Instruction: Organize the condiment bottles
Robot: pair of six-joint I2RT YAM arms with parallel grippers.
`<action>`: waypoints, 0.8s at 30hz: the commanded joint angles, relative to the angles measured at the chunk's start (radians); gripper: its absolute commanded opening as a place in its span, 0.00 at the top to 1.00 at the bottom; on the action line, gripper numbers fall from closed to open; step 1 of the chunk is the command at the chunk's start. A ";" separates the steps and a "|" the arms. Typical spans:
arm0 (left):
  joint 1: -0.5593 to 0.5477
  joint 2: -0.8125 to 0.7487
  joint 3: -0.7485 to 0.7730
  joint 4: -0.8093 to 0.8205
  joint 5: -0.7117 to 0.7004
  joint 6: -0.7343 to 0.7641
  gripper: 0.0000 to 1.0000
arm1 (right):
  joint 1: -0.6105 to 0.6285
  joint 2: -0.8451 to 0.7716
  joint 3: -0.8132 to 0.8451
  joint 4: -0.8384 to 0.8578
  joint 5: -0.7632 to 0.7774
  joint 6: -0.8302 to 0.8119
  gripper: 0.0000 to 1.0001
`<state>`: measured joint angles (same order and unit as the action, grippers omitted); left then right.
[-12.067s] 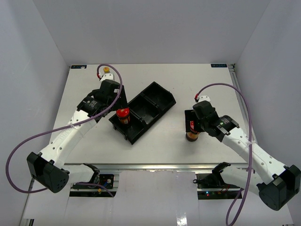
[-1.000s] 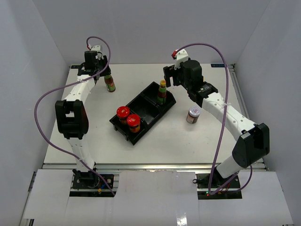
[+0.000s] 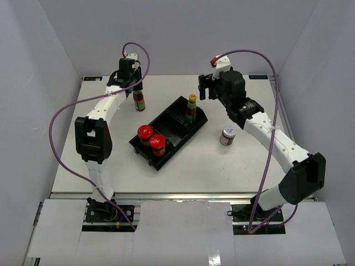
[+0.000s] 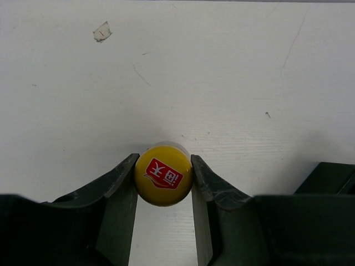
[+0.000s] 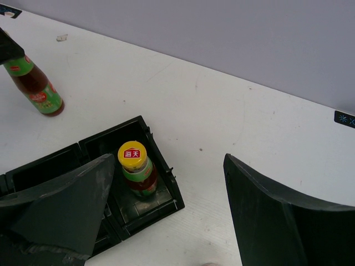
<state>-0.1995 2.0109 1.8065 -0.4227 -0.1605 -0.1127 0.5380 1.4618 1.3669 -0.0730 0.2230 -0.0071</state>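
Left gripper [image 4: 163,162]: jaws drawn narrow, clamped on the yellow cap of a slim red-labelled bottle [image 4: 163,175], one finger on each side of the cap. In the overhead view this bottle [image 3: 140,100] stands roughly upright near the far left of the white table [image 3: 249,166], beyond the left end of the black compartmented tray [image 3: 176,128] and apart from it. Cannot tell whether its base rests on the table.

Right gripper [image 5: 168,160]: jaws spread wide, nothing between them. It hangs above the far right end of the tray, touching none of the bottles.

Second slim bottle [image 3: 191,108]: yellow cap, green neck, upright in the tray's far right end compartment. The right wrist view shows it [image 5: 136,169] just to the right of the left finger's tip.

Two red-lidded brown jars [image 3: 145,133] [image 3: 157,142]: side by side in the tray's near left end compartment.

White-lidded jar [image 3: 227,134]: upright on the table, to the right of the tray, clear of its wall.
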 commanded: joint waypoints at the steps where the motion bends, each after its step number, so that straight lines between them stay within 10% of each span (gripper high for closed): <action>1: -0.014 -0.080 0.067 -0.001 -0.018 -0.004 1.00 | -0.003 -0.056 -0.015 0.019 0.021 0.023 0.14; 24: -0.099 -0.192 0.114 -0.006 -0.013 -0.014 1.00 | -0.013 -0.145 -0.101 0.016 0.058 0.045 0.15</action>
<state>-0.2802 1.9849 1.8812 -0.5259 -0.1753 -0.1135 0.5297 1.3620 1.2734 -0.0831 0.2586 0.0249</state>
